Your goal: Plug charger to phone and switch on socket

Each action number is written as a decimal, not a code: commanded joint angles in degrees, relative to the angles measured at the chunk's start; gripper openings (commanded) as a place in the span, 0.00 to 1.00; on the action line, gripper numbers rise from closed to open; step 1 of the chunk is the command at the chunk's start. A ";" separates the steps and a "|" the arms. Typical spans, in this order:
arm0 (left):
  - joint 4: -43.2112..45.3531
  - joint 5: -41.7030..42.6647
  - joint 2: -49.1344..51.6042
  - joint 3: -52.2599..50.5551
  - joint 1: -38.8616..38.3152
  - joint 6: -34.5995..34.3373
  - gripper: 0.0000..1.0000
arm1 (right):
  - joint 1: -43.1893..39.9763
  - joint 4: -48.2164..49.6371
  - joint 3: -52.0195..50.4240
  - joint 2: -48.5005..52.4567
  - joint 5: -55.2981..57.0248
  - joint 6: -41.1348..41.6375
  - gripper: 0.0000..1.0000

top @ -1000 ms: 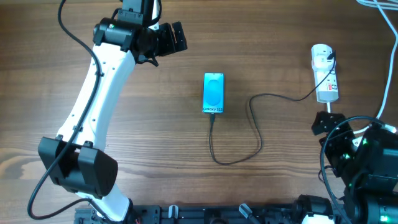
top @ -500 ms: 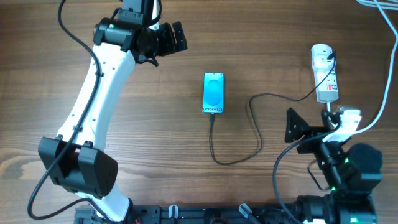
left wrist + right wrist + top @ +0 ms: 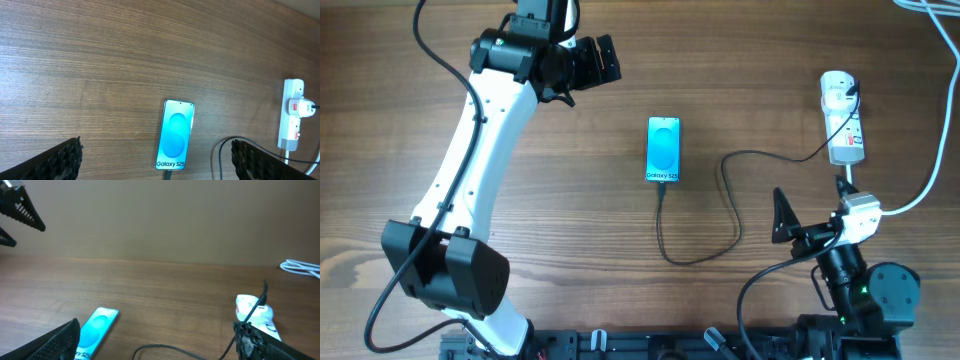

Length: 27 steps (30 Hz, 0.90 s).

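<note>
1. The phone [image 3: 663, 150] lies flat and screen-up in the middle of the bench [image 3: 550, 200].
2. The charger [image 3: 732, 205] meets the phone's text end, loops, and runs to the socket [image 3: 842, 135] by the right edge, where its plug sits.
3. The left gripper [image 3: 156, 144] is spread wide and empty near the far edge.
4. The right gripper [image 3: 156, 325] is also spread wide and empty, near the near-right corner.

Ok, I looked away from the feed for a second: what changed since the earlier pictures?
The right end effector, open, swung left out of the near right corner, towards the charger loop. Nothing was grasped or let go. The left end effector, phone, charger and socket stayed put.
</note>
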 commanded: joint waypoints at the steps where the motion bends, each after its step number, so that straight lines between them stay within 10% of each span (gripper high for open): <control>1: 0.04 -0.55 0.44 -0.26 0.20 0.28 1.00 | 0.31 2.97 -0.96 -0.92 2.29 -0.94 1.00; 27: 0.04 -0.52 0.44 -0.26 0.20 0.28 1.00 | 3.98 20.00 -18.60 -7.74 11.85 5.27 1.00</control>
